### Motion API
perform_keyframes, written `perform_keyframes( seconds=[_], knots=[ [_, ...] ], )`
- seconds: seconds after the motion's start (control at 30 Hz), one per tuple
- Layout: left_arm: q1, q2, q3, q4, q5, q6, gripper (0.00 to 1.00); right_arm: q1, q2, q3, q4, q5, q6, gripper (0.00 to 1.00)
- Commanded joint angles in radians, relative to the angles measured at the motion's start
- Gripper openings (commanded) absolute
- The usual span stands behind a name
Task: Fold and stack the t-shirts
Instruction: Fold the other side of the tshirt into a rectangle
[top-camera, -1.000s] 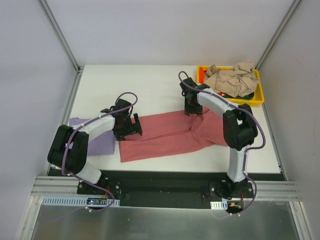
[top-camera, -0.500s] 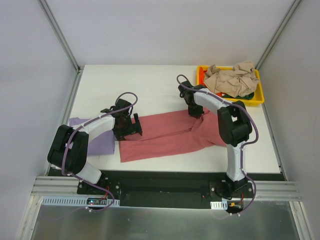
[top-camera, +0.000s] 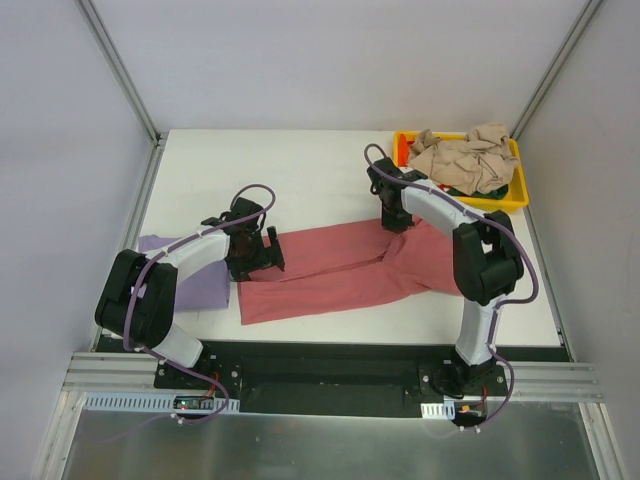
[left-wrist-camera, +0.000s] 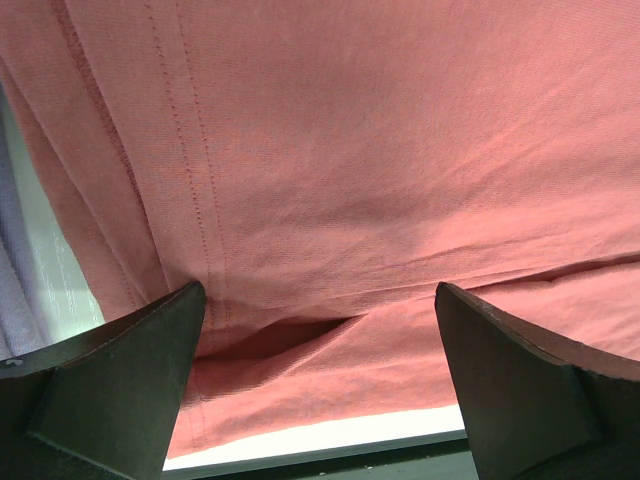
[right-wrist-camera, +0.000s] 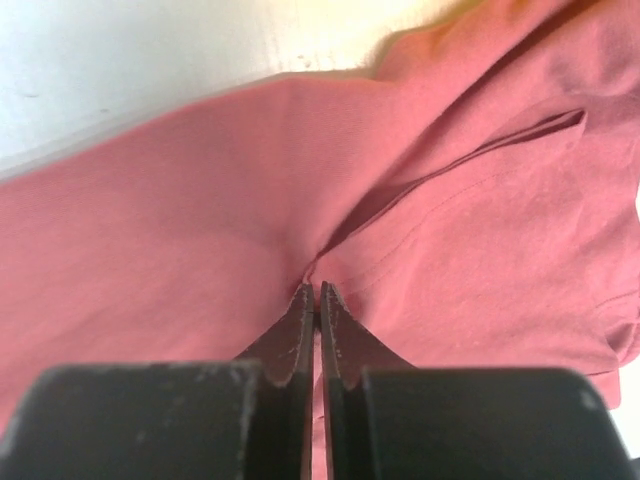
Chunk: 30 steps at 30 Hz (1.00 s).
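Our right gripper (right-wrist-camera: 316, 289) has slid a bit to the right, fingers pinched shut on the pink shirt (top-camera: 320, 275). Shirt lies flat, mid of the table (top-camera: 300, 170). Left gripper (left-wrist-camera: 318, 295) hasn't moved & is wide open over the shirt's left end. Fold's well under way, we think.

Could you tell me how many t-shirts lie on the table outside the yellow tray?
2: a large dusty red-pink cloth t-shirt partly folded mid-table, and a folded lavender cloth t-shirt at the left, partly under the left arm.

Probably a lab robot cell: white walls (top-camera: 320, 60), aluminium frame (top-camera: 121, 70).
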Motion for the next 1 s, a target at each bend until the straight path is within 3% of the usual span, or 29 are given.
perform_keyframes(
  seconds=[0.0,0.23,0.53,0.63,0.7,0.77,0.8,0.93,0.97],
  knots=[
    [0.016,-0.008,-0.014,-0.021,-0.018,0.006,0.99,0.020,-0.059,-0.001,0.050,-0.065,-0.031,0.01],
    [0.016,-0.014,-0.017,-0.023,-0.017,0.008,0.99,0.036,-0.008,0.030,0.073,-0.111,-0.032,0.01],
    [0.016,-0.017,-0.017,-0.023,-0.014,0.008,0.99,0.061,0.063,0.088,0.082,-0.155,-0.040,0.08],
    [0.016,-0.016,-0.017,-0.023,-0.014,0.008,0.99,0.061,0.072,0.100,0.070,-0.177,-0.064,0.21],
    [0.016,-0.013,-0.016,-0.023,-0.012,0.008,0.99,0.061,0.064,0.102,0.071,-0.192,-0.080,0.41],
    [0.016,-0.011,-0.013,-0.023,-0.011,0.009,0.99,0.059,0.038,0.099,0.079,-0.218,-0.093,0.69],
    [0.016,-0.011,-0.013,-0.023,-0.011,0.009,0.99,0.061,0.015,0.094,0.077,-0.229,-0.098,0.77],
    [0.016,-0.013,-0.010,-0.023,0.001,0.011,0.99,0.056,-0.109,0.018,0.117,-0.224,-0.083,0.99],
    [0.016,-0.014,-0.009,-0.023,0.008,0.008,0.99,0.049,-0.133,-0.004,0.120,-0.214,-0.068,0.96]
  ],
)
